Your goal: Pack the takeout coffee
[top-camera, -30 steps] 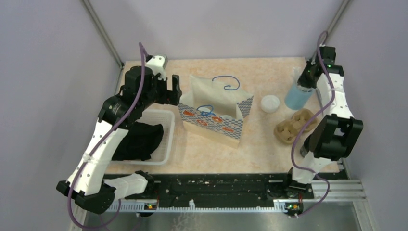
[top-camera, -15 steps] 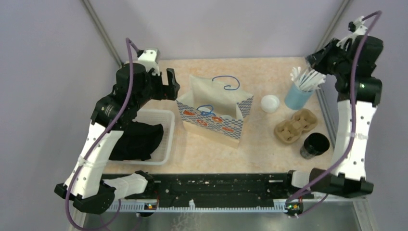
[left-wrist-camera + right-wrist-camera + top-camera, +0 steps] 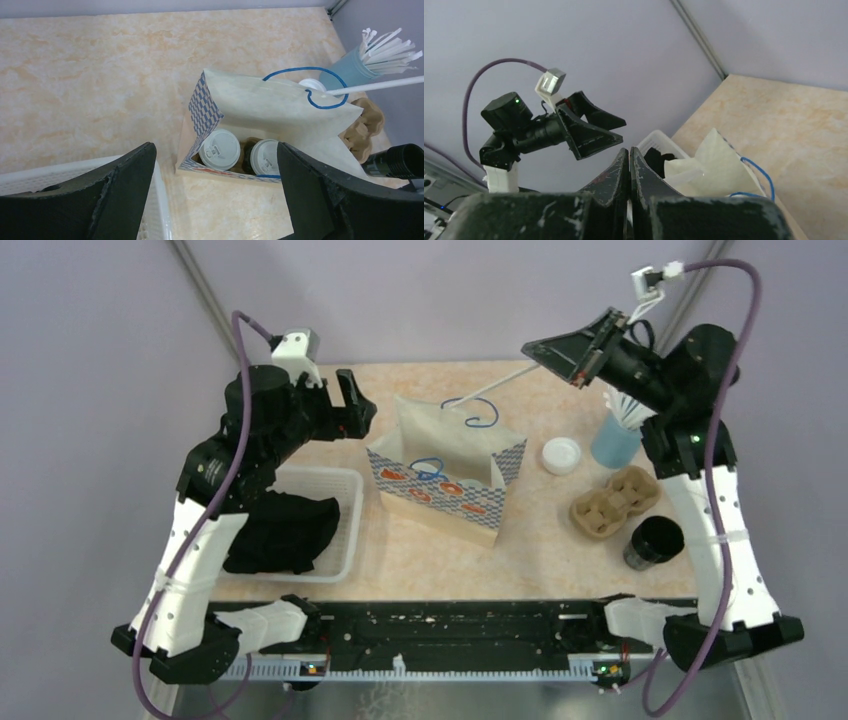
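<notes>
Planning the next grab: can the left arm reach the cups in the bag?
Probably yes: the bag stands open, both cups show below the open left tool, and the right tool's straw only reaches the far handle.

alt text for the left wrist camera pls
An open paper bag holds two lidded takeout coffee cups side by side, seen from above between the open fingers of the left gripper. A white straw reaches in from the right over the bag's blue handle, with a blue cup of straws behind it.
</notes>
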Motion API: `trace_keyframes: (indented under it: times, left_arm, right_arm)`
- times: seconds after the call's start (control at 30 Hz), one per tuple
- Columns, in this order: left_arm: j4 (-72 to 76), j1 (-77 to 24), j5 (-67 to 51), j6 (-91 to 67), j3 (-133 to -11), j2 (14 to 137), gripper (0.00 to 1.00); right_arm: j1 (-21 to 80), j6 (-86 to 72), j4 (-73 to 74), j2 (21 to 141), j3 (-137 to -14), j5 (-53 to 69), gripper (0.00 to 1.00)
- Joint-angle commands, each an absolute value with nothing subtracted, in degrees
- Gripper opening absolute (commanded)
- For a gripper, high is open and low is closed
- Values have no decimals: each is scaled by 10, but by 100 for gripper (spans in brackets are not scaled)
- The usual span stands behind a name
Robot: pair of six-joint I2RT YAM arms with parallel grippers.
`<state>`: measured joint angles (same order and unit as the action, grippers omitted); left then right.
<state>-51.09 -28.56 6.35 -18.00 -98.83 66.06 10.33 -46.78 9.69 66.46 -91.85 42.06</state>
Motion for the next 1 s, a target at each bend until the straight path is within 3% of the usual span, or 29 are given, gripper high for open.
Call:
trace_keyframes:
  times: [0.0,0.17,0.33,0.43,0.5,0.57,0.67,0.8,0.9,0.97]
  left_arm:
    - [-494,-285,46,-209,-991,642,97]
    - [-495,-285,47,-214,-987,635,96]
    - [-491,-284,44,-210,-988,636,96]
    - [-494,-285,40,-200,-991,641,96]
    - [-492,-284,40,-195,-986,644,95]
    - [-491,-285,35,-187,-983,647,96]
    - [-490,-285,33,-172,-976,652,95]
    - [-488,-284,32,-154,-971,659,95]
    - [-488,-285,25,-144,-972,666,96]
    - [-489,-284,20,-134,-971,670,96]
  right_arm:
    - [182,-465,70,705,-931,394,0]
    - [268,-358,148,759,-967,269,0]
    - [286,-327,133,799,-933,193,1]
    - [286,-299,215,804,-967,151,49]
    - [278,-275,275,789,-995,130,64]
    - [249,-259,336,767,-1006,108,70]
    - [152,-247,416,732,-990,105,65]
    - [88,-162,512,714,-967,-36,62]
    - [59,-133,537,735,-956,-124,47]
    - [36,-125,521,750,-946,-156,44]
